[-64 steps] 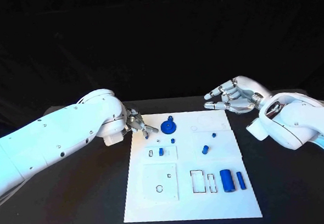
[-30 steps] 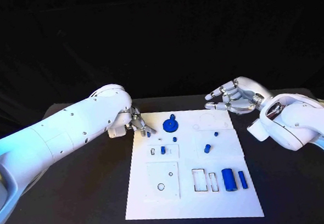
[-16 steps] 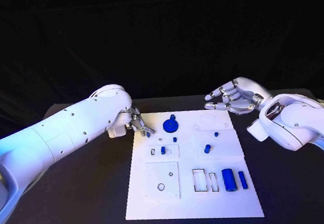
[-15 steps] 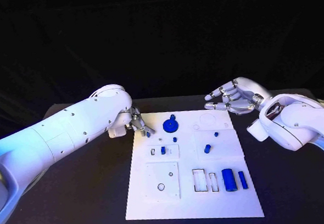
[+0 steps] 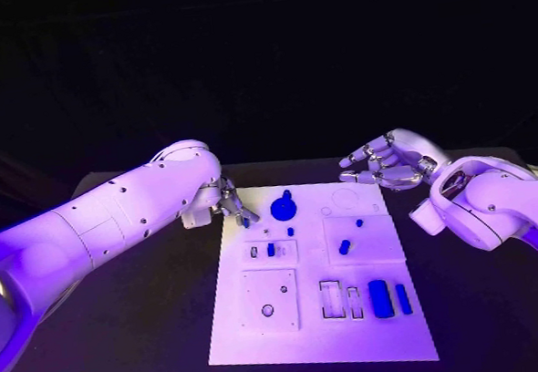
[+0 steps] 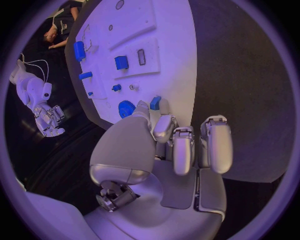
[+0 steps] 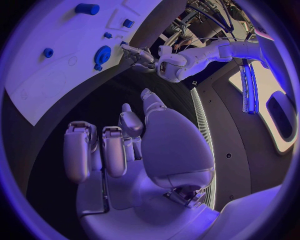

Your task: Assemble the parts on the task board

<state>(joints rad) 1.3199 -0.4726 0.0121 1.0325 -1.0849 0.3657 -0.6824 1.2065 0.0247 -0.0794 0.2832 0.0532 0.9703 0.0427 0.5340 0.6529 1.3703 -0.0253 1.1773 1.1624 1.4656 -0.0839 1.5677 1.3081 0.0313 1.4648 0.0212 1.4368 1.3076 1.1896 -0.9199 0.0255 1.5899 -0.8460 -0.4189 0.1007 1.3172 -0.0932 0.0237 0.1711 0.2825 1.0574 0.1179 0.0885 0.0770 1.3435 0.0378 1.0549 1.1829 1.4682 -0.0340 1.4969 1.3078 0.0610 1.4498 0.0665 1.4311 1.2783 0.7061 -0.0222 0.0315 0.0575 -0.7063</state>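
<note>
At far left corner of white board (image 5: 316, 327), small blue piece (image 6: 155, 103) sits at fingertips of left hand (image 5: 229, 204); whether pinched, cannot tell. Blue gear (image 5: 283, 208) just beside. Best to close fingers on piece, then lift. Right hand (image 5: 388, 163) half curled, holding nothing, beside far right corner.

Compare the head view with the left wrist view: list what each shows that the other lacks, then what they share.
Head view alone: the whole task board out to its near edge, and both white arms. Left wrist view alone: the left hand close up, a fingertip touching a small blue part at the board's edge. Shared: the board, the blue gear, the right hand.
</note>
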